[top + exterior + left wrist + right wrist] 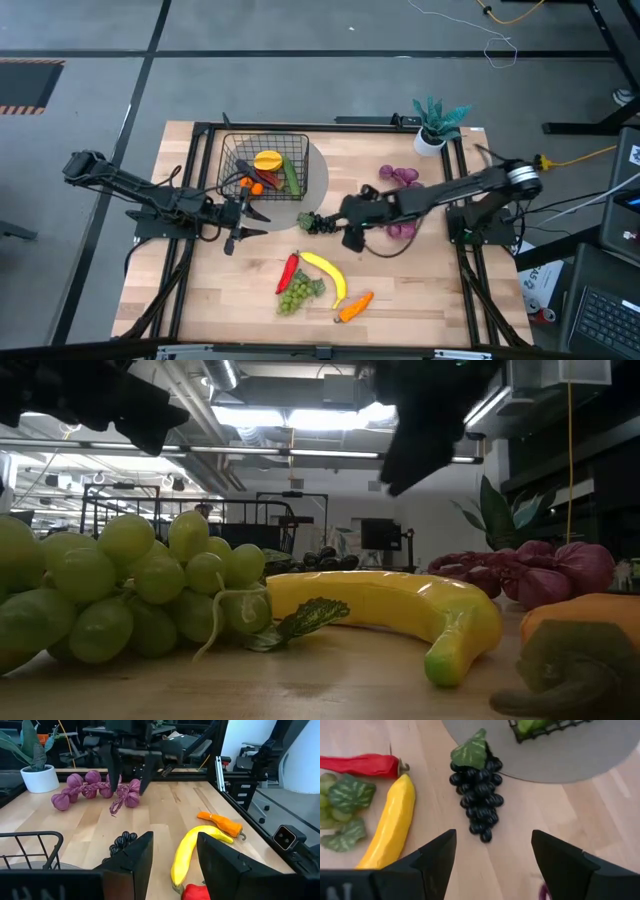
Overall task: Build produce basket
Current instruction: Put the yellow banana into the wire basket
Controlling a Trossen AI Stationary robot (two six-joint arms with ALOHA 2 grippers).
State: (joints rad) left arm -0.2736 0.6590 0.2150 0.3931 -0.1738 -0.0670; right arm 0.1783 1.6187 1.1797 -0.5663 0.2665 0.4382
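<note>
The basket [265, 165] stands on a grey round mat [312, 190] at the far left-centre of the wooden counter [420, 290]. Inside it lie an orange-yellow fruit [267, 159], a green cucumber [291, 178], a small orange piece [256, 187] and a dark item that may be the eggplant.

The left tool [243, 222] hangs just off the basket's near edge, its fingers part open and holding nothing; in its wrist view the fingers [132, 860] frame the banana [190, 851] and the dark grapes [121, 841].

The right tool [340, 226] hovers over the middle of the counter, right beside the dark grapes [481, 802], which lie at the mat's near edge. Its fingers [432, 856] also stand part open and empty, the bunch just ahead of them.

Toward the near side lie the red chili [288, 270], the green grapes [297, 293], the yellow banana and the orange pepper, close together. The purple string [400, 176] of bulbs lies on the right, partly under the right arm. A teal potted plant [434, 126] stands at the far right corner.
</note>
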